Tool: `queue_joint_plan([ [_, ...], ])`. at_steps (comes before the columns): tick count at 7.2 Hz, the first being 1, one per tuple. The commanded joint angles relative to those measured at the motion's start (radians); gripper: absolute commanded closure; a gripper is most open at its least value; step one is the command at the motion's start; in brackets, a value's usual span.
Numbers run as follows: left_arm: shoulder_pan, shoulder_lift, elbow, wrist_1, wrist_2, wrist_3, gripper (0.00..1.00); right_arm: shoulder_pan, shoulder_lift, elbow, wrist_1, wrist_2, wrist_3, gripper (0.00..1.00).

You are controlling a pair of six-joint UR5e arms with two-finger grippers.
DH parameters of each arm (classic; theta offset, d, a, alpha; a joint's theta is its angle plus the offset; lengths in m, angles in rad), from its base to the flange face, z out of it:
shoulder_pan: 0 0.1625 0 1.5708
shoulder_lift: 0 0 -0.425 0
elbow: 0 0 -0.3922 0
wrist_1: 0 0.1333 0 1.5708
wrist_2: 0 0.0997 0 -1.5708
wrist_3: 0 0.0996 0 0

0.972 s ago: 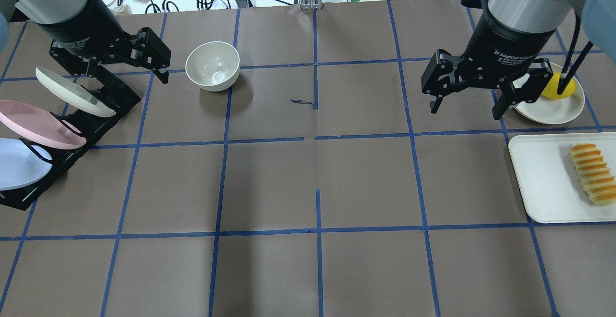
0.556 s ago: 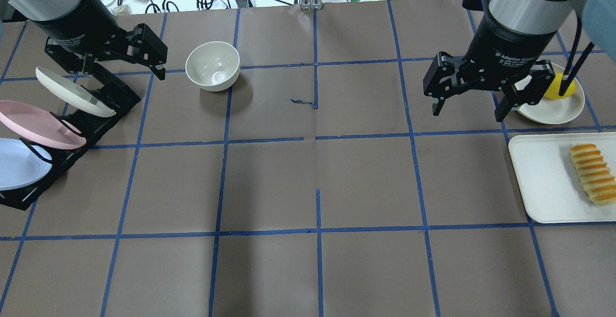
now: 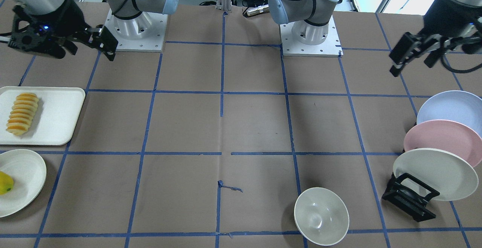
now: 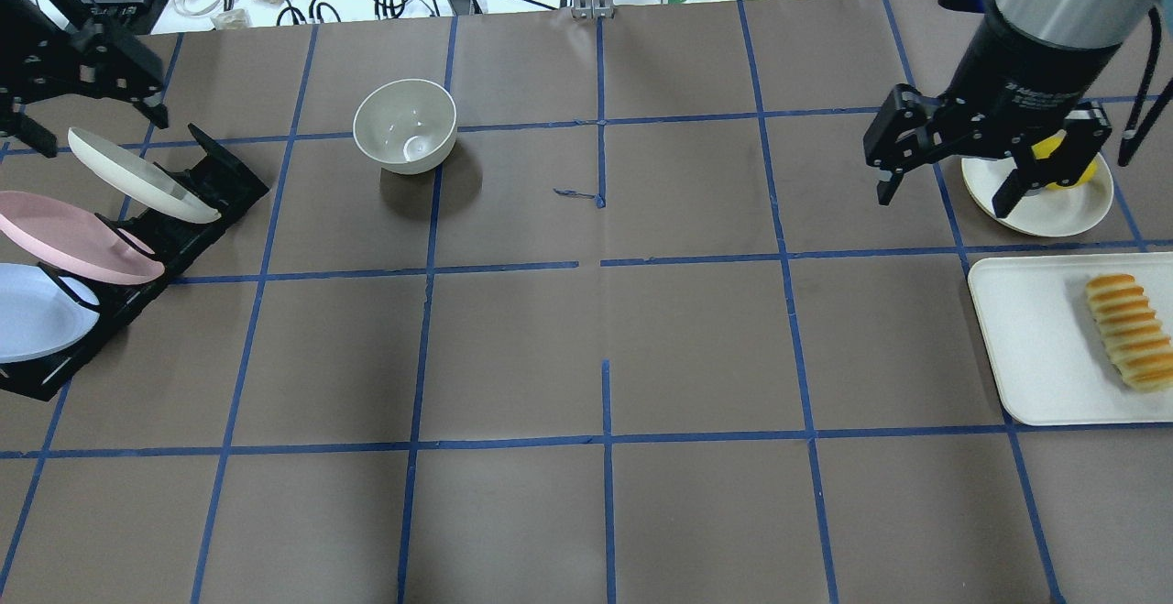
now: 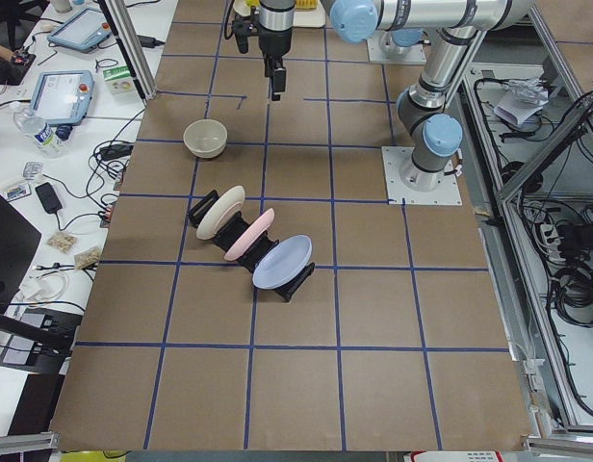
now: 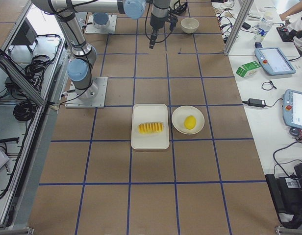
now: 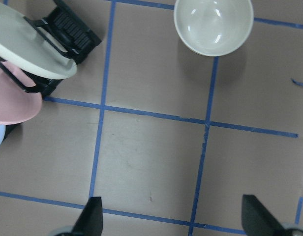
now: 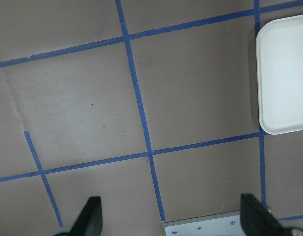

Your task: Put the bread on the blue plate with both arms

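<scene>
The bread lies on a white tray at the table's right edge; it also shows in the front view. The blue plate leans in the nearest slot of a black rack, and shows in the front view too. My left gripper is open and empty, high above bare table, right of the rack. My right gripper is open and empty, high above bare table, left of the tray. Both wrist views show wide-open fingers over bare table.
A pink plate and a white plate fill the rack's other slots. A white bowl stands right of the rack. A small cream plate with a yellow fruit sits behind the tray.
My left gripper has swung left, toward the table's far-left corner. My right gripper has moved right, toward the small plate. Both stay open.
</scene>
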Motion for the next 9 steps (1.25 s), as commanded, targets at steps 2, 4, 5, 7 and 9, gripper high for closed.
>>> queue_joint_plan([
  [2, 0.396, -0.052, 0.007, 0.039, -0.002, 0.09, 0.0, -0.267, 0.07, 0.059, -0.152, -0.086, -0.284, 0.0],
  [4, 0.493, -0.156, -0.01, 0.128, 0.009, 0.164, 0.0, -0.359, 0.19, 0.063, -0.319, -0.145, -0.44, 0.0],
  [5, 0.551, -0.219, -0.013, 0.201, 0.053, 0.176, 0.0, -0.427, 0.241, 0.063, -0.353, -0.141, -0.518, 0.0],
  [7, 0.573, -0.325, -0.042, 0.303, 0.09, 0.184, 0.0, -0.475, 0.319, 0.063, -0.413, -0.134, -0.575, 0.0],
  [9, 0.576, -0.352, -0.073, 0.358, 0.092, 0.153, 0.05, -0.477, 0.394, 0.063, -0.453, -0.14, -0.575, 0.0],
])
